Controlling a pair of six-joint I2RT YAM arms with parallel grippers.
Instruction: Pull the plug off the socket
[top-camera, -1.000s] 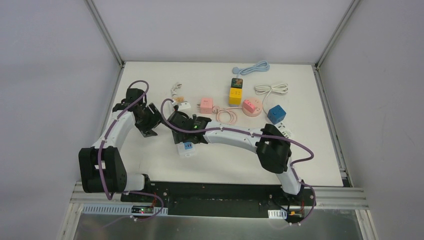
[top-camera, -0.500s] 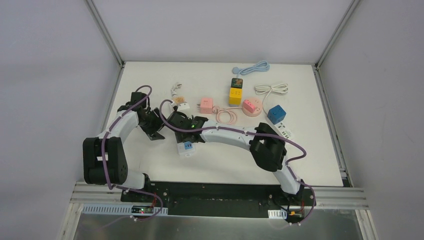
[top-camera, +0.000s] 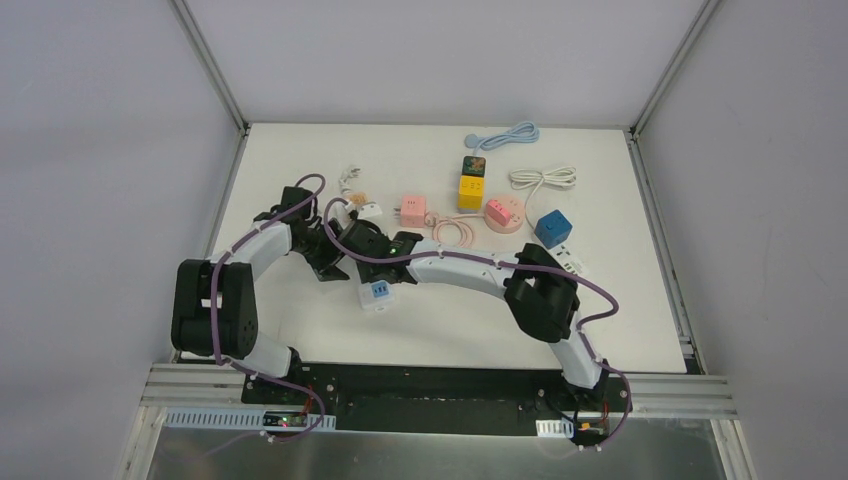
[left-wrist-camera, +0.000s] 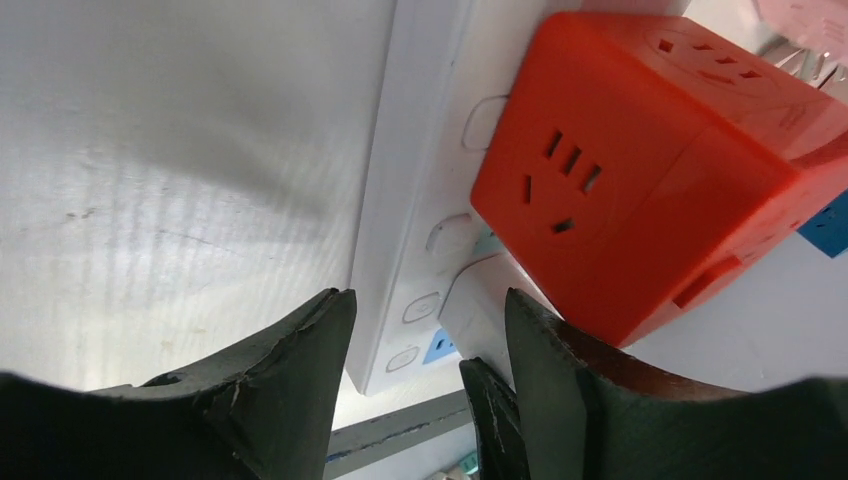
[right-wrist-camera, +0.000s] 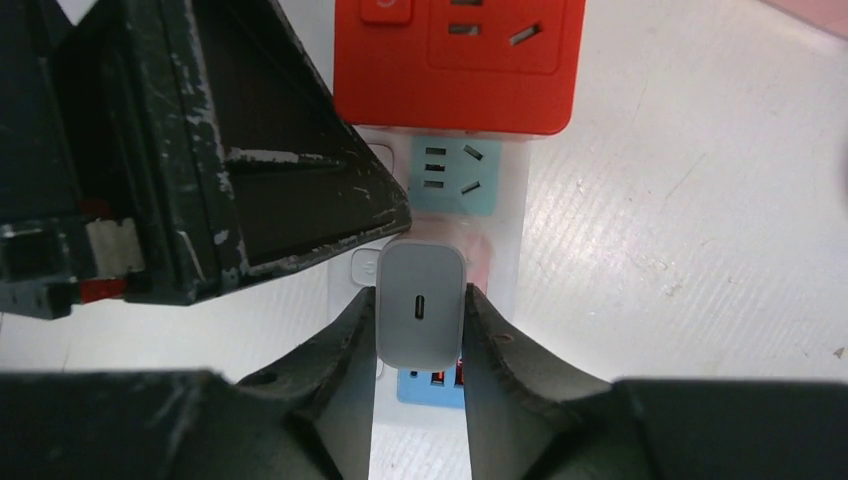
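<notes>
I'm bringing the left jaws, released, in from the bench's left edge to brace the power strip (left-wrist-camera: 410, 150). The right jaws are clenching the white charger plug (right-wrist-camera: 420, 300), unpulled, left of bench centre.

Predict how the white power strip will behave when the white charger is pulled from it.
Probably stiff: the power strip looks like a rigid plastic bar. Likely light, so it may lift with the charger unless the left tool pins it. The orange cube plugged on top could make it tip.
</notes>
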